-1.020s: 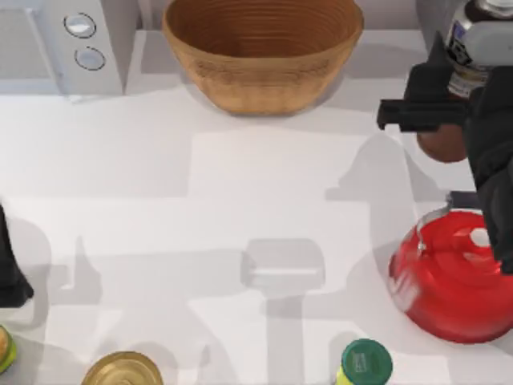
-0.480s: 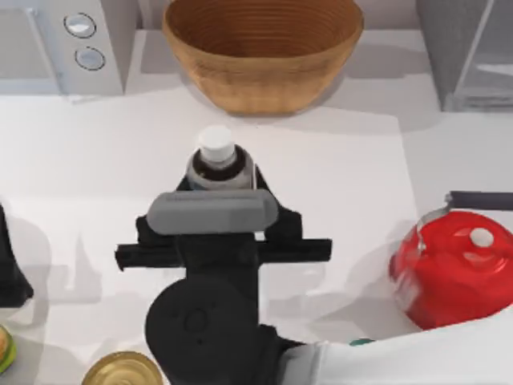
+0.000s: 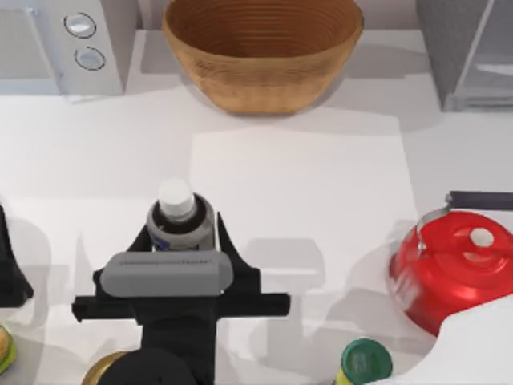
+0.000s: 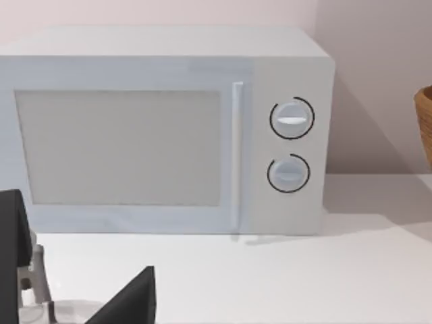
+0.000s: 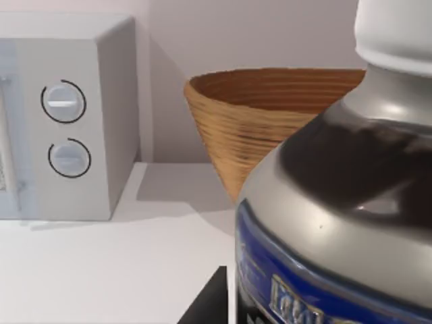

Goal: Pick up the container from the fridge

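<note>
A white table (image 3: 337,184) sits in front of a pale wall, with a white microwave (image 3: 60,44) at the back left, a big woven bowl (image 3: 263,48) at the back middle and the grey fridge (image 3: 465,52) at the back right. The container (image 3: 179,218) is out of the fridge and far from it, over the left middle of the table. The right gripper (image 3: 181,233) has its two black fingers closed around the container's grey body, one on each side, and the white cap points straight up. In the right wrist view the container (image 5: 337,196) is very close, with a blue band low on its body. The left gripper (image 3: 10,273) waits at the left edge of the table, and its fingers are apart. The pick-up looks nearly done. To do this part well, the right gripper should hold tight and keep the container straight so it does not slip or tip. There is lots of open room in the middle of the table. The front edge is busier: a gold can (image 3: 108,370) lies right under the arm, a green-lidded jar (image 3: 365,361) stands near, and a red kettle (image 3: 453,269) sits at the right. The arm should stay high over these.
</note>
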{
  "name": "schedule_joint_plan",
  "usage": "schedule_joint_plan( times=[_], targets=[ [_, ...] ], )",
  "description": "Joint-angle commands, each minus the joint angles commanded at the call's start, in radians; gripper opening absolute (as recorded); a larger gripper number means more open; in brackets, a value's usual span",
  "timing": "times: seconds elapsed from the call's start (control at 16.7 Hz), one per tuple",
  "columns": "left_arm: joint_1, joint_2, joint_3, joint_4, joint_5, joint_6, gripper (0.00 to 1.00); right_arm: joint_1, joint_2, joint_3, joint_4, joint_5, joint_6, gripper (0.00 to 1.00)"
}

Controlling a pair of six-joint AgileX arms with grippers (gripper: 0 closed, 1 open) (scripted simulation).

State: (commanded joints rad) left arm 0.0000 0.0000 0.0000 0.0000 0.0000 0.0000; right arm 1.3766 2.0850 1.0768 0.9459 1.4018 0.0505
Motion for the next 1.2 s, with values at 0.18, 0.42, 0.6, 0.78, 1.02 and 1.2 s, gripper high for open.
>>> schedule_joint_plan(
  times=[0.18, 0.42, 0.6, 0.78, 1.02, 1.2],
  targets=[
    [0.0, 0.0, 0.0, 0.0, 0.0, 0.0, 1.0, -0.014, 0.015, -0.004, 0.007, -0.014, -0.005, 0.0],
    [0.0, 0.0, 0.0, 0.0, 0.0, 0.0, 1.0, -0.076, 0.106, 0.018, 0.085, -0.075, -0.022, 0.0],
    [0.0, 0.0, 0.0, 0.0, 0.0, 0.0, 1.0, -0.116, 0.153, 0.039, 0.143, -0.114, -0.028, 0.0],
    [0.0, 0.0, 0.0, 0.0, 0.0, 0.0, 1.0, -0.119, 0.157, 0.04, 0.146, -0.117, -0.029, 0.0],
    [0.0, 0.0, 0.0, 0.0, 0.0, 0.0, 1.0, -0.119, 0.157, 0.04, 0.146, -0.117, -0.029, 0.23],
    [0.0, 0.0, 0.0, 0.0, 0.0, 0.0, 1.0, -0.119, 0.157, 0.04, 0.146, -0.117, -0.029, 0.45]
  ],
)
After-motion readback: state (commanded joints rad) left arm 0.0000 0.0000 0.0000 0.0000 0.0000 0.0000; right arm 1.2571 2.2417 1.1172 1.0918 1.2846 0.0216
